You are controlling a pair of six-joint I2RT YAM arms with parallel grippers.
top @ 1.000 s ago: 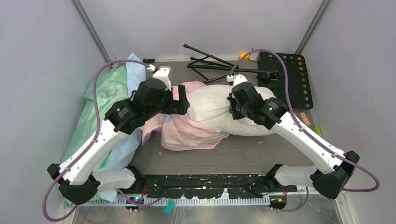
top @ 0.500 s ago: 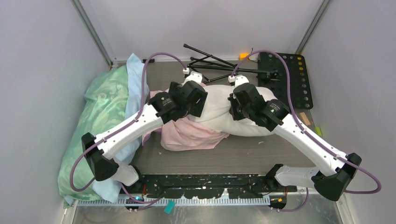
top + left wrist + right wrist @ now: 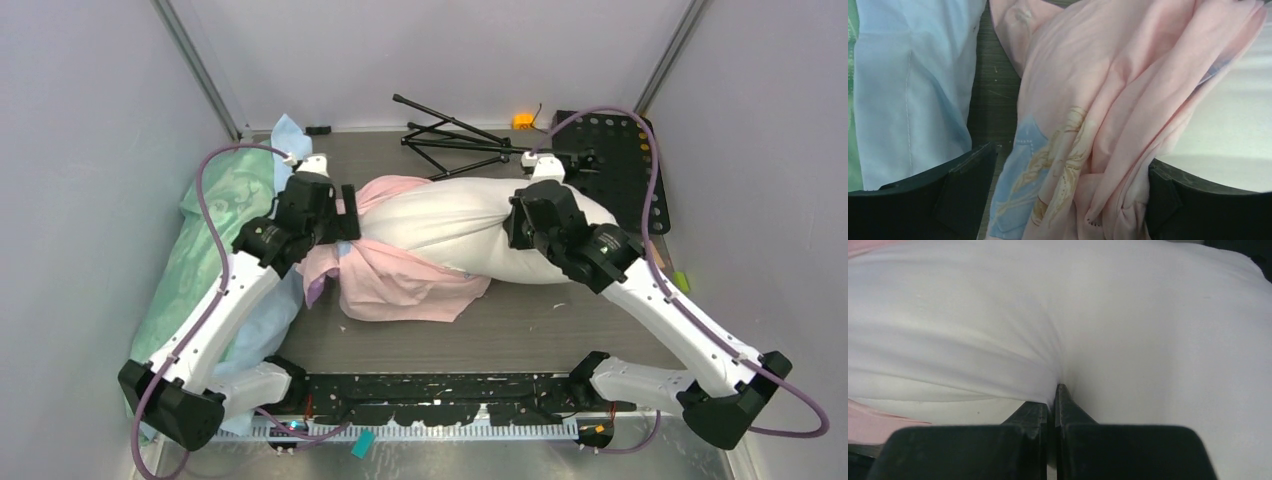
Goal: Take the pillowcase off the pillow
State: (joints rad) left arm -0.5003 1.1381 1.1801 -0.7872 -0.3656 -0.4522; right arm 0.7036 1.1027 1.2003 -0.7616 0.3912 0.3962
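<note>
The white pillow [image 3: 470,225] lies across the middle of the table. The pink pillowcase [image 3: 400,285] is bunched over its left end and spills toward the front. My left gripper [image 3: 345,215] is at that left end. In the left wrist view its jaws [image 3: 1070,200] stand wide apart, with folds of the pillowcase [image 3: 1108,100] between them and bare pillow [image 3: 1233,115] to the right. My right gripper [image 3: 520,220] is on the pillow's right part. In the right wrist view it [image 3: 1052,405] is shut, pinching a pucker of the pillow [image 3: 1128,325].
A mint green patterned pillow [image 3: 215,225] and light blue bedding [image 3: 285,140] lie along the left wall; the bedding also shows in the left wrist view [image 3: 908,85]. A black folded tripod [image 3: 450,135] lies at the back. A black perforated plate [image 3: 625,160] sits at the back right.
My left gripper swung right over the pillow, then came back left to the pillowcase end. My right gripper shifted a little right with its pinch of pillow, which looks stretched longer.
</note>
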